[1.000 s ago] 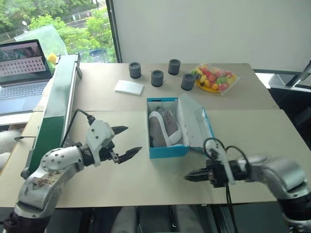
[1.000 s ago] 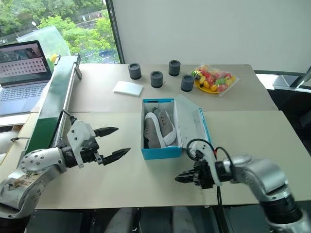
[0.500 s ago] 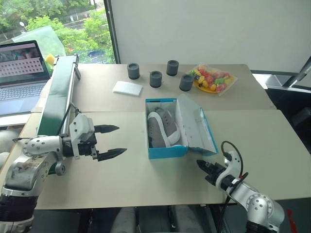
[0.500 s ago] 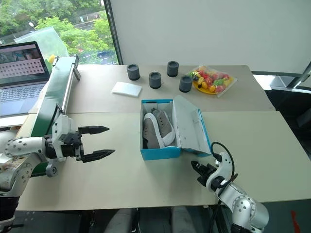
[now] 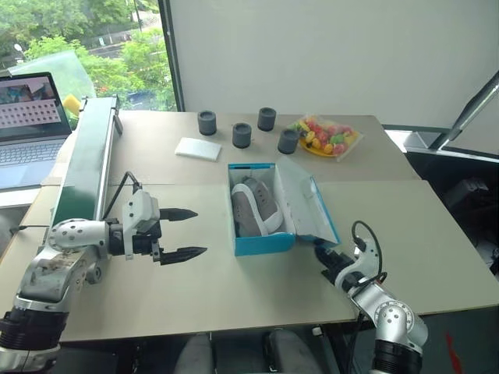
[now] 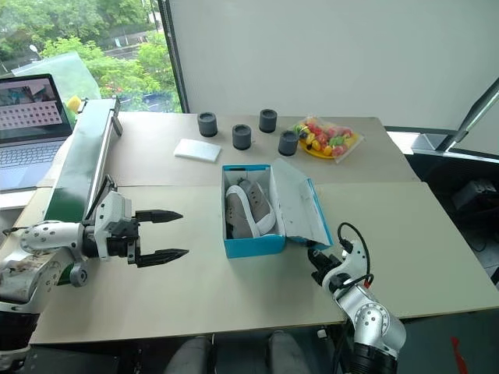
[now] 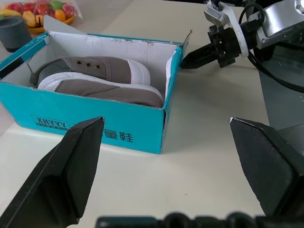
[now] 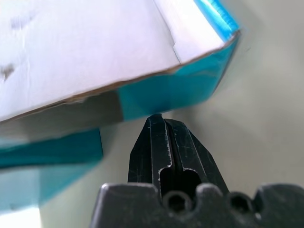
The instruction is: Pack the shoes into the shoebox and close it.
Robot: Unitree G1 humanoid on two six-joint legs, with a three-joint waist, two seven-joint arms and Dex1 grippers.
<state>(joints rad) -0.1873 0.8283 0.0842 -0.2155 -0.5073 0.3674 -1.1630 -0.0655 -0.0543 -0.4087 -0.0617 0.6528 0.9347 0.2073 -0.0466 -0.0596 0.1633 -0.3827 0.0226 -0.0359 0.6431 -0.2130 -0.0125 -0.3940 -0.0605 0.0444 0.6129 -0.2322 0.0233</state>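
Right wrist view catches the clenched right gripper (image 8: 156, 124) under the shoebox (image 5: 263, 243) lid; shoes (image 5: 253, 206) inside; left gripper (image 5: 187, 232) spread.

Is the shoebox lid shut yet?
No, open. The shoebox lid leans out to the right, and the shoes show inside.

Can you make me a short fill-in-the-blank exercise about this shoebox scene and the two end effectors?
1. Both grey-beige sneakers lie inside the turquoise cardboard shoebox, whose hinged lid is ____.
2. The left end effector has its fingers ____.
3. The right end effector, fingers shut, points at the lid's ____ edge.
4. The flat white pad lies ____ the shoebox.

Missing words: open; open; lower; outside
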